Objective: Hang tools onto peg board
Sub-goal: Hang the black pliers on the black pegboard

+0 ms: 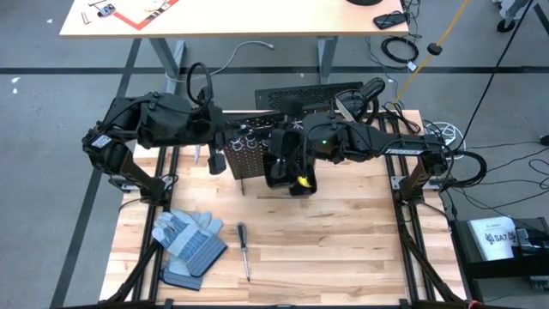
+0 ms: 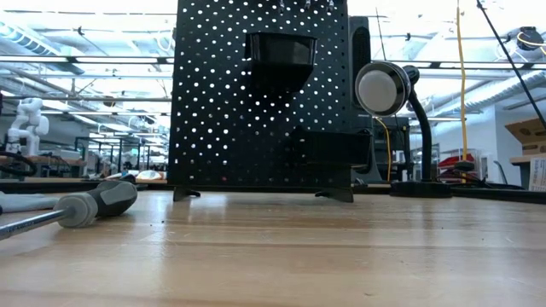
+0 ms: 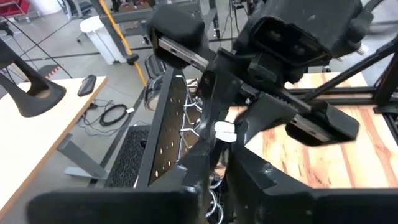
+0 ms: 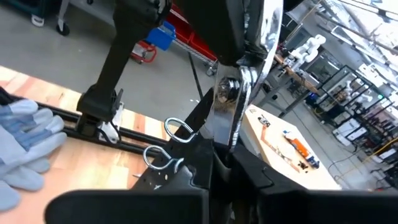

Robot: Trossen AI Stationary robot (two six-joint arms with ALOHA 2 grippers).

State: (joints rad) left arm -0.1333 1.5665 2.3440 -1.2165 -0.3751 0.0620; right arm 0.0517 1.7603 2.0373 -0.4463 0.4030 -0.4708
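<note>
The black peg board (image 1: 256, 153) stands upright on its feet (image 2: 186, 194) mid-table, with silver ring holders (image 4: 177, 132) along its top and black bins (image 2: 280, 51) on its face. My right gripper (image 1: 287, 161) is over the board, shut on a silver wrench (image 4: 231, 106) that is close to the ring holders. My left gripper (image 1: 218, 153) is at the board's top left end, fingers close together at my right gripper's fingertips. A dark-handled screwdriver (image 1: 244, 251) lies flat on the table near the front. Other tools are hidden. My left gripper has its fingers (image 3: 186, 171) on either side of the wrench at my right gripper's fingertips, near the board's left end, coming from the table's left. The contact itself is hidden behind the fingers. The board stands upright on the table. My right gripper pinches the wrench's shaft (image 4: 222, 146) between its two fingers, near its lower end. The wrench sticks out past the fingertips, its ring end (image 4: 224, 90) clear of the table, beside the ring holders.
Grey-and-blue work gloves (image 1: 187, 242) lie at the table's front left. A desk lamp (image 2: 388, 89) stands behind the board at the back right, with cables (image 1: 446, 137) at the right. Bare wood lies in front of the board (image 1: 334, 240).
</note>
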